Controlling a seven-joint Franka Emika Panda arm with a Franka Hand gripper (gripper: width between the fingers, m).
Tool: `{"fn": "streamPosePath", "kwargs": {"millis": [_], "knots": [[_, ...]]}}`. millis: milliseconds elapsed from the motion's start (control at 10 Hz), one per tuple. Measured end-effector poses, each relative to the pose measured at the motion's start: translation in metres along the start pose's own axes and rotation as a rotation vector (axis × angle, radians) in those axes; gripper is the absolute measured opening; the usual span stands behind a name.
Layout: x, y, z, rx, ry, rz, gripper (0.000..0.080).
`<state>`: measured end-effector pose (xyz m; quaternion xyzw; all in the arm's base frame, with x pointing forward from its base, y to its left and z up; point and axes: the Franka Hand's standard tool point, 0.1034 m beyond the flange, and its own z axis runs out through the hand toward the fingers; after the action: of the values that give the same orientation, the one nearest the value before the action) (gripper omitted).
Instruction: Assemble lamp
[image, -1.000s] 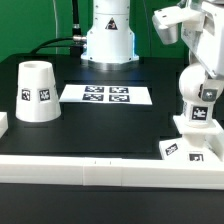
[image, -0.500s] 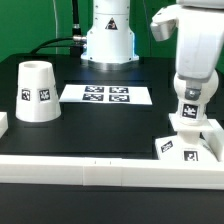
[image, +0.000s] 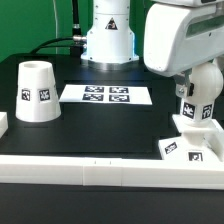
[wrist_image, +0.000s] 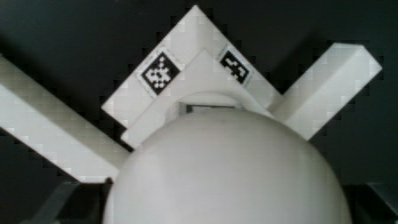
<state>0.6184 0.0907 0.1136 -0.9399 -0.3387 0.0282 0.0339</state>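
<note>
A black table fills the exterior view, with a white robot arm reaching in from the upper right. On the exterior view's left, well apart from everything else, stands the shade, a white tapered cup resting mouth down, with a black-and-white square tag on its side. Farther back, near the middle of the table, lies the marker board, a flat white sheet printed with four tags. On the exterior view's right, near the front edge, sits the base, a low white sloped block with tags on its near face. The bulb stands upright on top of the base, a tag showing on its side, directly beneath the arm's bulky wrist. A long white rail runs along the near edge of the table. In the wrist view, the bulb's rounded head fills the lower middle of the picture, with the base's tagged corner behind it and white rails crossing diagonally on either side. The gripper is closed on the bulb's head.
</note>
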Motion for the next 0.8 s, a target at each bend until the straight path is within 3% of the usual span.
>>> {"fn": "streamPosePath", "kwargs": {"millis": [100, 500, 800], "knots": [[0.0007, -0.0013, 0.0, -0.013, -0.007, 0.076, 0.0577], [0.0013, -0.0017, -0.0003, -0.01, -0.003, 0.352, 0.0577], [-0.0012, -0.0001, 0.0003, 0.021, 0.057, 0.691, 0.0577]]}}
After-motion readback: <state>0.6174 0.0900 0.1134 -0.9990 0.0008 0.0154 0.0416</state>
